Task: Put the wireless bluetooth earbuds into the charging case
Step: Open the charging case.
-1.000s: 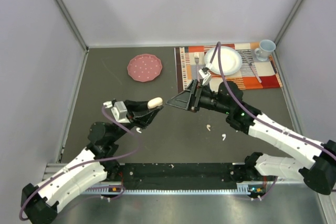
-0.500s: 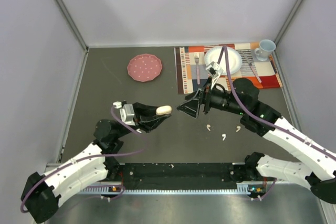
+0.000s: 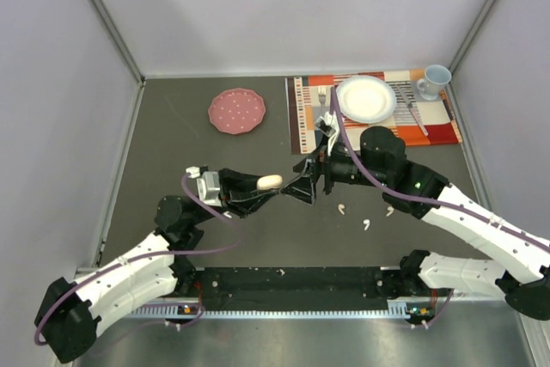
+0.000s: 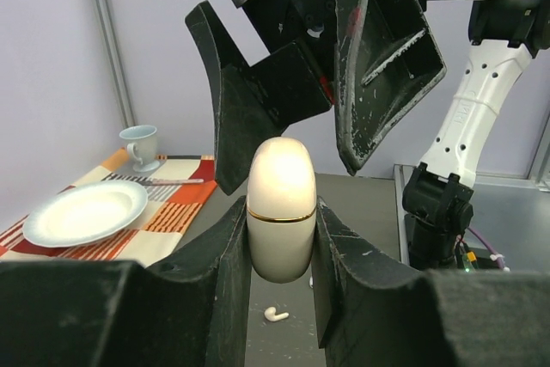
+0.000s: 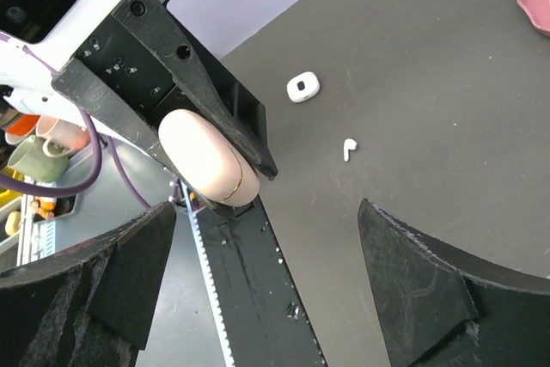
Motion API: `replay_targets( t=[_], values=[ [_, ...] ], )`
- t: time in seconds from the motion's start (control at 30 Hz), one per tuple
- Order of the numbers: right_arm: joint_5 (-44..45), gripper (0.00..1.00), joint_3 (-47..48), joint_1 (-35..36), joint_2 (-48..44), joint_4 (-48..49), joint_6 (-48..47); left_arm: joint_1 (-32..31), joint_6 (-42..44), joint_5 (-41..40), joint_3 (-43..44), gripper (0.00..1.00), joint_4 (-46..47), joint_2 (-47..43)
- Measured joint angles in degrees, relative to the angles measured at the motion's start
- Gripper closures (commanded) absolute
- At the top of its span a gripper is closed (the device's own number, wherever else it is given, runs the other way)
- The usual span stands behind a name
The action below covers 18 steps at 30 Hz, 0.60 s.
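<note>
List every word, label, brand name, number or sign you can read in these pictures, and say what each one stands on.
None: no word, number or brand can be read in any view.
The charging case is plain, with only a thin gold seam.
The small white case bears a dark square mark, no letters.
The placemat shows only coloured stripes and blocks.

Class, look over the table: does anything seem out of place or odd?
Yes. Four white and cream earbuds lie scattered loose on the dark table, while the cream case held in the left claw is shut.
</note>
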Motion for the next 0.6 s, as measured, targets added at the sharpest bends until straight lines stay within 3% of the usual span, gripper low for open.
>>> replay_targets(
  t=[0.6],
  values=[
    [4.59,0.13,-0.04,0.66,0.33,0.17,1.49,0.28,-1.62,1.29,0.13,1.00,0.17,0.39]
  ],
)
